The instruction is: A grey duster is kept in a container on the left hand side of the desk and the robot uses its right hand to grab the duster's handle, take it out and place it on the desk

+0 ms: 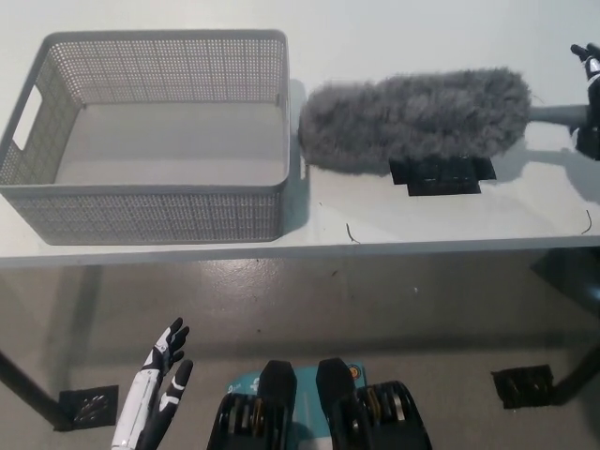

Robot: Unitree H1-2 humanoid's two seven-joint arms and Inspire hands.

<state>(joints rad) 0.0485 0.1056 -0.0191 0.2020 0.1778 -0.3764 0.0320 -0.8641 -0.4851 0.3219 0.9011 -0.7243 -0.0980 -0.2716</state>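
Evidently the placing step was in hand and close to done, to judge from how things lay. Nearest the robot, at about seven o'clock and below the desk's front edge, the white left hand (159, 389) hung idle, released, its fingers spread and nothing in it. Beyond it came the pale desk (375, 217). On its top, at roughly one o'clock, lay a black tape patch (441, 176).

The grey duster (412, 117) lay across the far edge of that patch. Its fluffy head appeared to rest flat on the desktop with only a thin shadow under it, and its left tip sat just beside the container's right wall. Its grey handle (553, 114) ran out toward two o'clock and met the black right hand (589, 103) at the picture's right edge.

That hand was mostly cut off by the frame. It touched the handle's end, but I could not tell whether it clasped the handle or had let go.

Farther left, at ten o'clock, the grey mesh container (141, 192) stood with the duster no longer inside it.

What remained, as I judged it, was the release. The right hand would need to loosen fully and draw back toward three o'clock without dragging the handle or rolling the head off the patch and against the container.
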